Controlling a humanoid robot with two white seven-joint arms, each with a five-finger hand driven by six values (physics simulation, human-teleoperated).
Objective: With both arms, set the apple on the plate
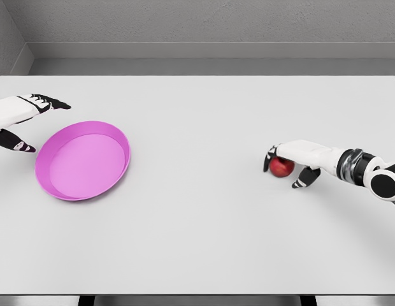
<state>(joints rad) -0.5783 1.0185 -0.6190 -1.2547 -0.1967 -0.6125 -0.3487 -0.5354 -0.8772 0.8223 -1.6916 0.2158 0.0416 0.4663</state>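
The left hand (22, 118) comes in at the far left with its fingers spread wide and holding nothing, and just to its right sits the pink plate (83, 160), tipped a little, on the big white table (204, 242). Far across the table from that hand, the right hand (298, 159) lies over the red apple (281, 166), fingers curled down around it and touching it. Behind the table is a gray wall (204, 22).
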